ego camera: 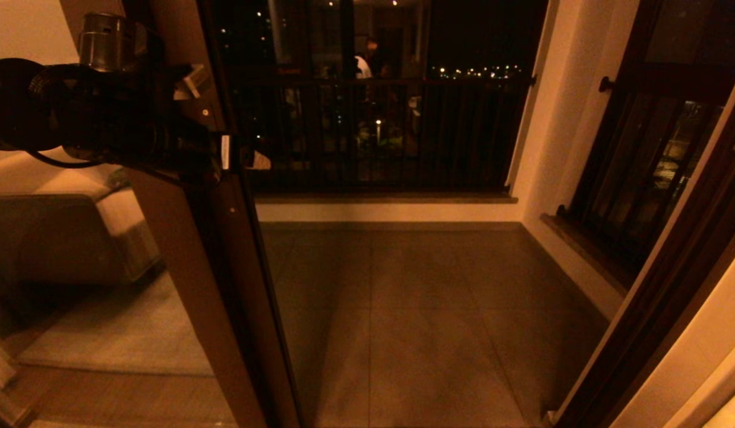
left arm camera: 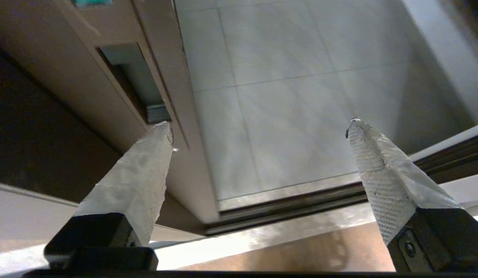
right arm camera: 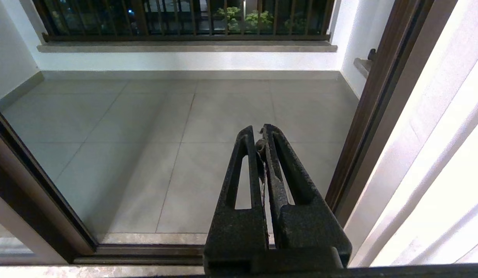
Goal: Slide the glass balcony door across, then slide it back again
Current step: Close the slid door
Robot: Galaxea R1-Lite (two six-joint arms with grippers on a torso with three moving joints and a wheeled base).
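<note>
Reaching in from the left of the head view, the left end effector (ego camera: 239, 156) sits at the brown upright of the glass balcony door (ego camera: 218, 249), at about the height of the balcony railing (ego camera: 403, 131) seen beyond it. Its two tape-wrapped fingers (left arm camera: 134, 181) are spread wide apart in the left wrist view, and they clamp nothing: one fingertip rests right at the lower end of the recessed handle plate (left arm camera: 136, 77) in the upright, touching or all but touching it, while the other finger hangs well clear over the pale tiled balcony floor (left arm camera: 293, 96). The door's upright stands left of the opening, running from the top of the head view down to its bottom edge, with glass to its left showing a reflection of a sofa (ego camera: 76, 232). To its right the doorway is open onto the balcony, bounded on the far side by the dark door frame (ego camera: 658, 309) near the right edge. The sliding track (left arm camera: 285, 208) runs along the threshold below the fingers. The right end effector (right arm camera: 262, 135) hangs over the threshold near the frame on the right side of the opening, its black fingers pressed together on nothing and well apart from the door.
</note>
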